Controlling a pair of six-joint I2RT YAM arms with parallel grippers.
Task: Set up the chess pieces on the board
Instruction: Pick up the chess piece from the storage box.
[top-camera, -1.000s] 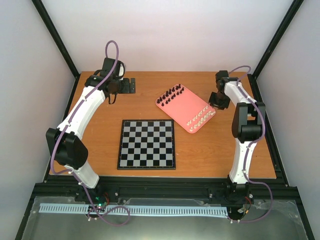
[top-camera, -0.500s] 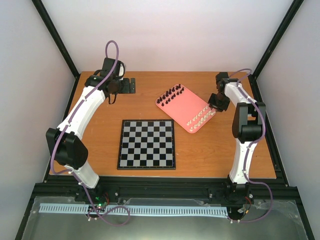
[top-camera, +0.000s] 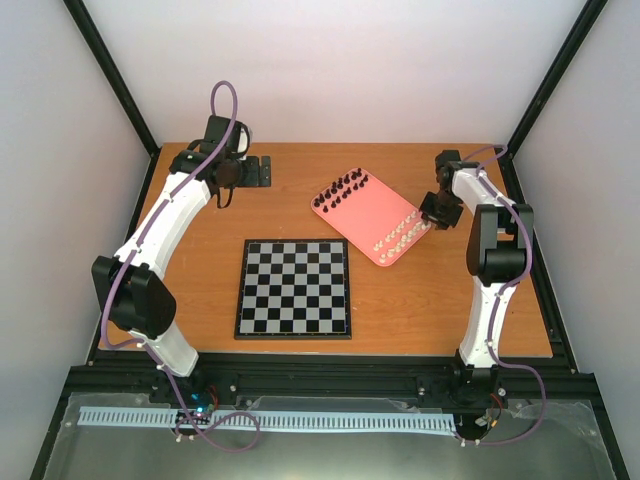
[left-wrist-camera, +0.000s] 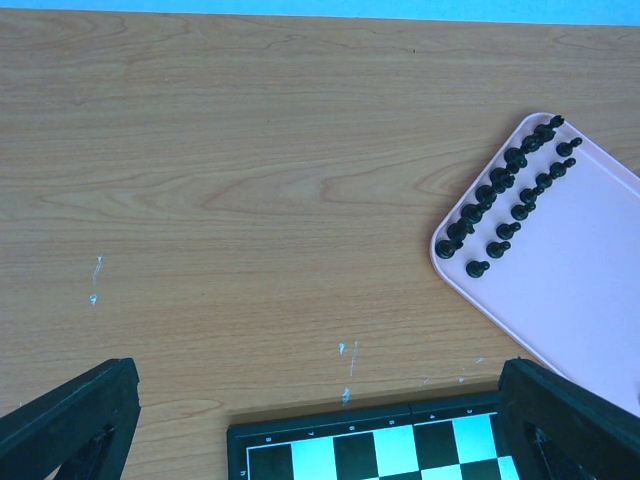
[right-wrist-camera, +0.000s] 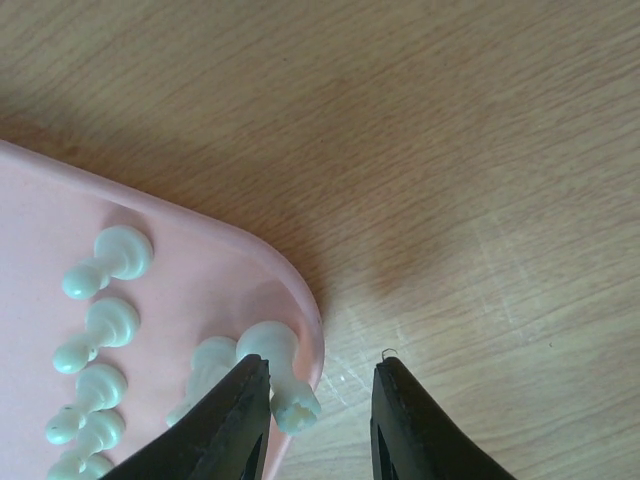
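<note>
At the 3 o'clock corner of the pink tray (top-camera: 365, 215):

1. Right gripper (right-wrist-camera: 318, 405). Its jaws are standing partly open with a narrow gap between them, and they are holding nothing. One finger (right-wrist-camera: 235, 430) is hanging over the tray, and the other is hanging over the bare table (right-wrist-camera: 480, 150).

2. Corner piece (right-wrist-camera: 272, 352), cream-white. It is sitting just inside the tray's rim at about 10 o'clock of the gap, with its top poking in beside the tray-side finger. Whether the two are touching cannot be told.

3. White pieces (right-wrist-camera: 110, 258). They are running off in close rows toward 8 o'clock of the gripper, along that edge of the tray.

4. Black pieces (left-wrist-camera: 500, 185). They are lining the tray's opposite edge, at 11 o'clock.

5. Board (top-camera: 294, 287). It is lying at the tray's 7 o'clock and is carrying no piece, so the setting-up appears to be at its very start.

6. Left gripper (left-wrist-camera: 318, 378). It is spread wide, is carrying nothing, and is hovering over the table at the board's 11 o'clock.

Hazards, as judged:
- The rim is running through the gap, so the jaws may pinch the tray wall along with the piece, or instead of it, and drag the tray.
- The neighbouring pieces are crowding close, so a finger coming down off-centre may topple them.
- So small a figurine may squirt out sideways under an uneven squeeze.
</note>
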